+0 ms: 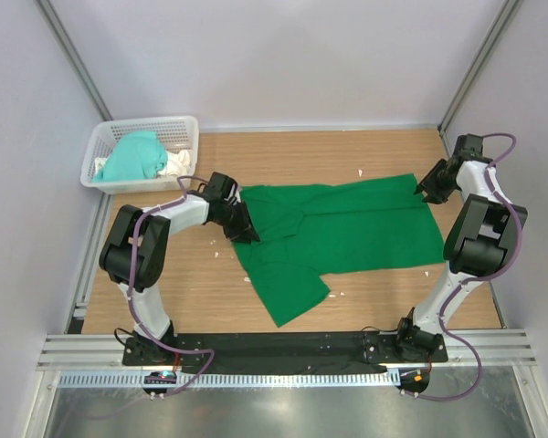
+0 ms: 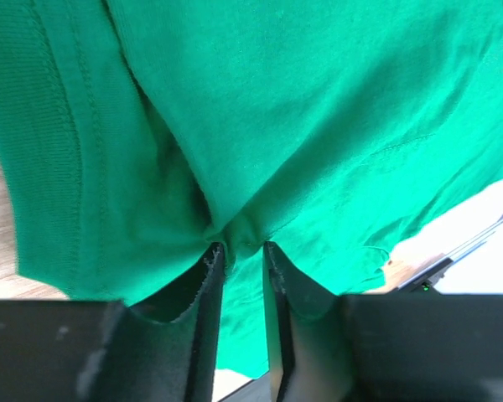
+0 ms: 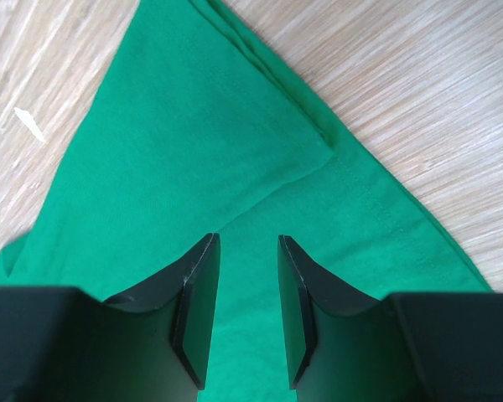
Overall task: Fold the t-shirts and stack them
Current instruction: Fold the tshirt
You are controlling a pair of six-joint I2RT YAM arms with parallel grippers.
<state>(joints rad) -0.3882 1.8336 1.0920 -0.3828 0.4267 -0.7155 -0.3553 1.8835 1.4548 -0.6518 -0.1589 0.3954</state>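
Observation:
The deep green t-shirt (image 1: 347, 233) lies spread across the wooden table, one sleeve pointing toward the near edge. My left gripper (image 1: 242, 224) sits at the shirt's left end. In the left wrist view its tips (image 2: 243, 247) pinch a puckered fold of the green fabric (image 2: 318, 126). My right gripper (image 1: 426, 190) hovers over the shirt's far right corner. Its jaws (image 3: 247, 243) stand apart above the flat cloth (image 3: 193, 151) with nothing between them. The paler mint-teal t-shirt (image 1: 132, 160) lies crumpled in the basket.
The white lattice basket (image 1: 187, 123) stands at the back left corner and also holds a white cloth (image 1: 175, 164). Small white scraps (image 1: 361, 172) dot the wood, one beside the shirt corner (image 3: 29, 124). Grey walls close in left, right and back.

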